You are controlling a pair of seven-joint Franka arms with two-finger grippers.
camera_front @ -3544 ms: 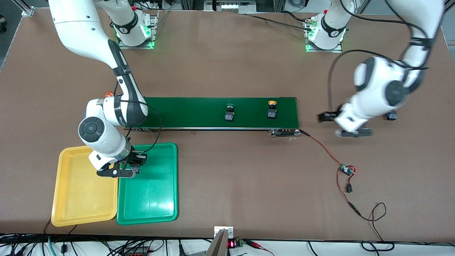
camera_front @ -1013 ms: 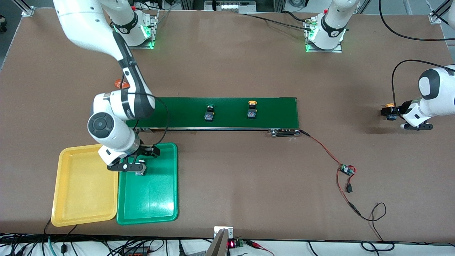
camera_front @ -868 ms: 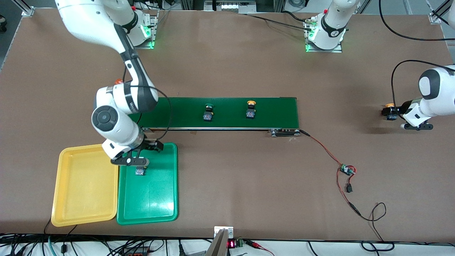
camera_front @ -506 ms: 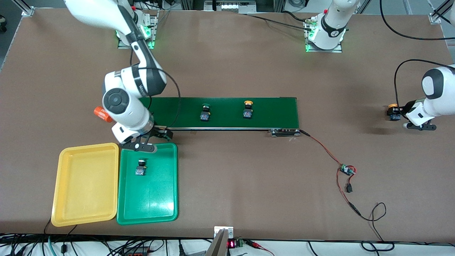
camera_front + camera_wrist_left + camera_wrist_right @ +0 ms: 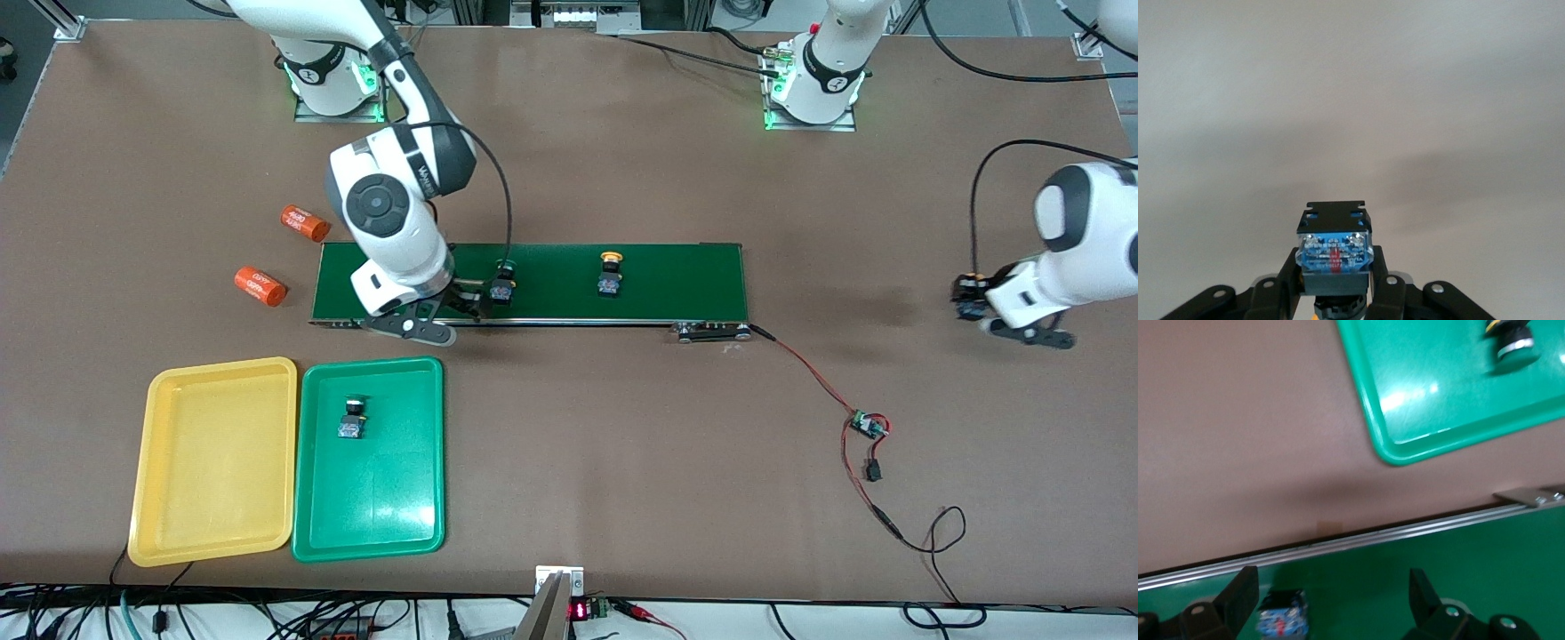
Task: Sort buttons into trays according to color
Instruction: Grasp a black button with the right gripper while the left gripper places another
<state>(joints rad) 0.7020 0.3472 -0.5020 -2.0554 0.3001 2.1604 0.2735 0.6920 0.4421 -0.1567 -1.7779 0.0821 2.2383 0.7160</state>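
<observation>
Our right gripper [image 5: 444, 316] is wide open over the belt [image 5: 658, 284], green button [image 5: 503, 286] just beside it; left gripper [image 5: 996, 311] grips a yellow button [image 5: 1334, 252]

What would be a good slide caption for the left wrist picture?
The left hand grips a small black-and-blue button above the bare brown table.

Right gripper [image 5: 444, 318] low over the near edge of the long dark-green belt [image 5: 658, 280], fingers [image 5: 1238, 597] spread wide, nothing between the jaws. Left gripper [image 5: 978, 307] lifted at the left arm's end, jaws clamped on a small black-bodied, yellow-capped push-button switch [image 5: 1333, 253], blue-marked block sticking out past the fingertips.
</observation>
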